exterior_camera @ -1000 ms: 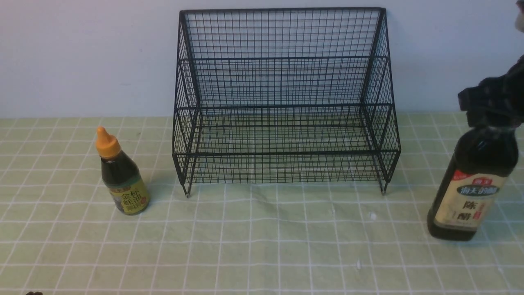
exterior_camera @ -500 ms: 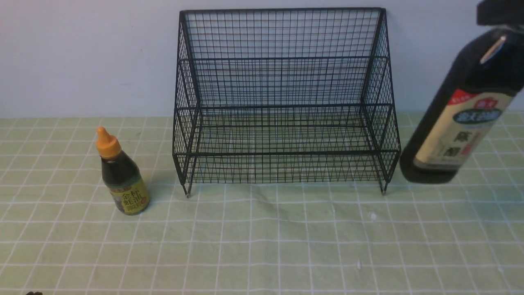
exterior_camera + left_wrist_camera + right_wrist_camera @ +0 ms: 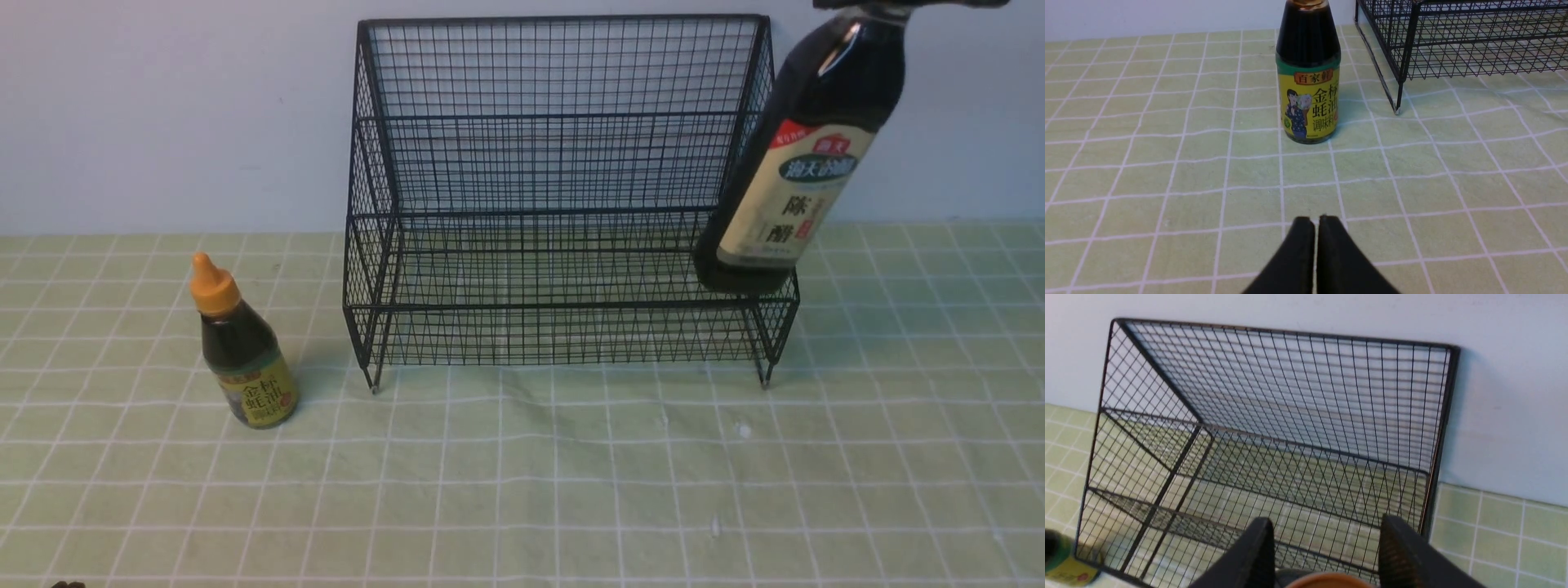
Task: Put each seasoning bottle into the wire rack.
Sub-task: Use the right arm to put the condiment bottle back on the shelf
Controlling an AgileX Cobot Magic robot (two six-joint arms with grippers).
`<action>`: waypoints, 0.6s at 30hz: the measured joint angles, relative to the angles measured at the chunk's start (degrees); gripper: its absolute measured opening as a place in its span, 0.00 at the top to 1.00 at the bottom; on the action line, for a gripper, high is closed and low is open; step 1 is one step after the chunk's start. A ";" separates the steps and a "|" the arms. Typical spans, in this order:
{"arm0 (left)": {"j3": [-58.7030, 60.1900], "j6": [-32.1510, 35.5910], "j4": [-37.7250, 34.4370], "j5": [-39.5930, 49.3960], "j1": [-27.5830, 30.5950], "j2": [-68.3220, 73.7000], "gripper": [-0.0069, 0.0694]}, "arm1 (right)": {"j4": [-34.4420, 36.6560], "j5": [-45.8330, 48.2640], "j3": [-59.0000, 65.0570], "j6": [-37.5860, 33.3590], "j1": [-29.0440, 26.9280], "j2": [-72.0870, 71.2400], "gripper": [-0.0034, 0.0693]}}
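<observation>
The tall seasoning bottle (image 3: 804, 163), dark with a cream label, hangs tilted in the air in front of the right end of the black wire rack (image 3: 563, 204), its base just above the low front rail. My right gripper (image 3: 1327, 520) is shut on its neck, and the tan cap (image 3: 1327, 583) shows between the fingers. The small seasoning bottle (image 3: 242, 347) with the orange cap and yellow label stands on the cloth left of the rack. My left gripper (image 3: 1315, 220) is shut and holds nothing, low over the cloth, a short way in front of that small bottle (image 3: 1308, 77).
A green checked cloth (image 3: 522, 474) covers the table. The rack stands against a white wall (image 3: 163, 106). Its shelf holds nothing. One rack foot (image 3: 1397, 109) stands on the cloth close beside the small bottle.
The tall bottle has risen off the cloth at the right. It has travelled up and leftward to the rack's right end in my right gripper. The left gripper and the small bottle stay put.
</observation>
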 joint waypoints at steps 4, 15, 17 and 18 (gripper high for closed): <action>0.00 0.00 0.00 0.00 0.00 0.00 0.92 | 0.00 -1.80 -0.64 0.00 0.00 1.23 0.53; 0.00 0.00 0.00 0.02 0.00 0.00 0.92 | -1.21 0.30 -0.94 -1.16 0.12 7.10 0.53; 0.00 0.00 0.00 0.02 0.00 0.00 0.92 | -3.82 1.22 -0.94 -0.42 1.16 8.07 0.53; 0.00 0.00 0.00 0.02 0.00 0.00 0.92 | -4.47 1.49 -0.94 -0.14 1.62 8.36 0.53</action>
